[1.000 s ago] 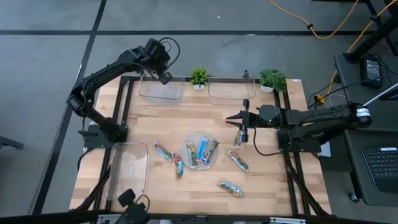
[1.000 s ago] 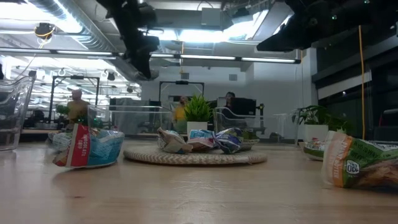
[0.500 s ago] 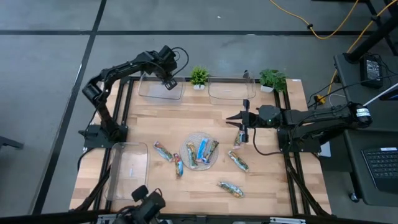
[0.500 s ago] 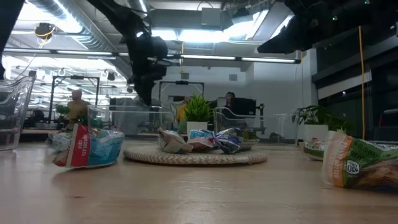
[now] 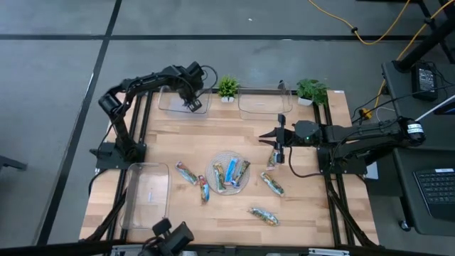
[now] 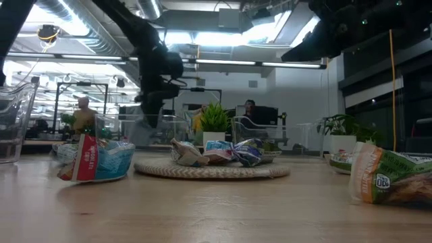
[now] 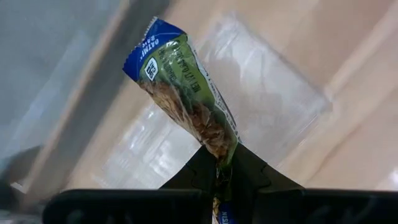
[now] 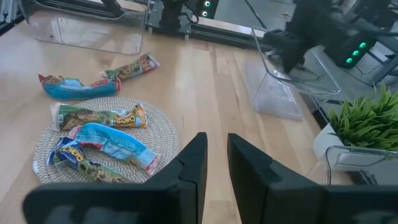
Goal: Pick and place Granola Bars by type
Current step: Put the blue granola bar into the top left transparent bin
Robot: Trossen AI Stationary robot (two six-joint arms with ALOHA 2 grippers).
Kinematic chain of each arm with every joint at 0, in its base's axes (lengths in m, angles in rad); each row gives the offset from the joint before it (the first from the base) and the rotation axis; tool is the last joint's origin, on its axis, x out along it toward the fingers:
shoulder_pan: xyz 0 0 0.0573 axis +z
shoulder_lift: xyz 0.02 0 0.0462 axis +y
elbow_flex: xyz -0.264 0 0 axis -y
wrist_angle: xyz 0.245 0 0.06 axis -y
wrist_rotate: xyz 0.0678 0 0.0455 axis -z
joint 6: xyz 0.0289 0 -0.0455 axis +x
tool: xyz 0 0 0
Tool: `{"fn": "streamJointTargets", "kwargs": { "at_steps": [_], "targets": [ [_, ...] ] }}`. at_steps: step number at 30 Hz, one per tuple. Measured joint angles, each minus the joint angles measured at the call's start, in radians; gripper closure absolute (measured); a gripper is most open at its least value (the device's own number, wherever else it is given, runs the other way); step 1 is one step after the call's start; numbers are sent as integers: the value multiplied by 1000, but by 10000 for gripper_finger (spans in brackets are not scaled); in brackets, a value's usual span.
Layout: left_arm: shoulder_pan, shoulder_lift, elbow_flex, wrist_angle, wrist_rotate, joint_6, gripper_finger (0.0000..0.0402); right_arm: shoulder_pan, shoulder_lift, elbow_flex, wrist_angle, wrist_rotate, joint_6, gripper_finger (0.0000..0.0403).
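My left gripper (image 5: 192,100) is over the far-left clear tray (image 5: 174,104), shut on a blue-and-green granola bar (image 7: 186,93). My right gripper (image 5: 279,142) hangs above the table to the right of the round plate (image 5: 227,186), with a narrow gap between its fingers, touching nothing. Three bars (image 5: 229,173) lie on the plate; in the right wrist view these bars (image 8: 102,143) are blue and green-yellow. Two bars (image 5: 193,179) lie flat to the left of the plate, and three bars (image 5: 271,183) to its right and near side. My left gripper pinches the granola bar near its middle (image 7: 219,163) between the two fingers. The bar runs on beyond the fingertips, lifted clear, and its blue free end (image 7: 148,51) is over the clear tray.
A second clear tray (image 5: 263,104) sits at the far edge, and a third (image 5: 146,192) at the near left. Two small potted plants (image 5: 227,87) (image 5: 311,90) stand at the far edge between and beside the trays. Bare wood lies between the plate and the far trays.
My left gripper has moved down over the far-left tray, carrying the bar with it. The right arm has kept still.
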Motion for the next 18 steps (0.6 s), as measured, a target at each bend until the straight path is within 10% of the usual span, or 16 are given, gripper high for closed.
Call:
{"fn": "streamJointTargets", "kwargs": {
  "at_steps": [18],
  "targets": [
    [1, 0, -52, 57, -12, 5, 362, 0, 0, 0, 1, 0, 24, 336]
  ]
}}
